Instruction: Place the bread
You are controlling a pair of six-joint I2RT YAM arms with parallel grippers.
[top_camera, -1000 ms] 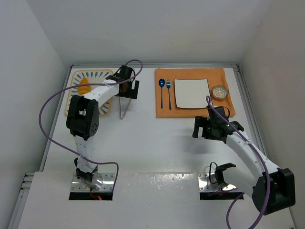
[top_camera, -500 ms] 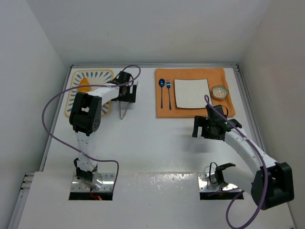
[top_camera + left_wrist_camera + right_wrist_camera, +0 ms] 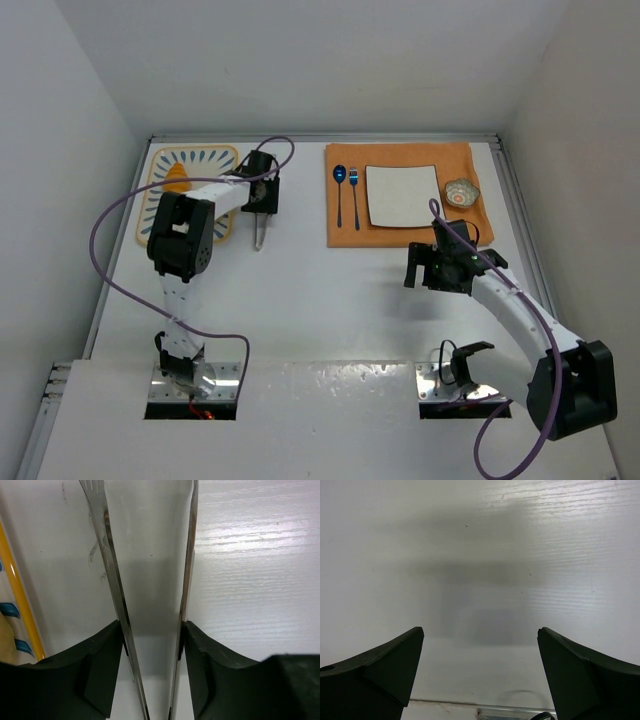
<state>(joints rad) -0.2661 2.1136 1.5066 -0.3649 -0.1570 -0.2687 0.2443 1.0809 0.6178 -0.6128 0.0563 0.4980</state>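
Observation:
One golden-brown piece of bread (image 3: 176, 180) lies on the yellow-and-blue patterned plate (image 3: 197, 159) at the back left. Metal tongs (image 3: 258, 234) lie on the table just right of that plate, tips toward the back. My left gripper (image 3: 262, 196) is down over their back end. In the left wrist view each black finger presses on the outside of one arm of the tongs (image 3: 113, 580), so my left gripper (image 3: 151, 626) is shut on them. My right gripper (image 3: 449, 266) hovers open above bare table, nothing between its fingers (image 3: 395, 660).
An orange placemat (image 3: 455, 160) at the back right carries a white square plate (image 3: 402, 195), a blue spoon (image 3: 340, 190), a blue fork (image 3: 354, 190) and a small patterned bowl (image 3: 461, 192). The patterned plate's yellow rim (image 3: 19, 605) shows left of the tongs.
My left gripper has dropped toward the near side onto the tongs and closed against their two arms, squeezing them narrower. The right arm shifted only slightly.

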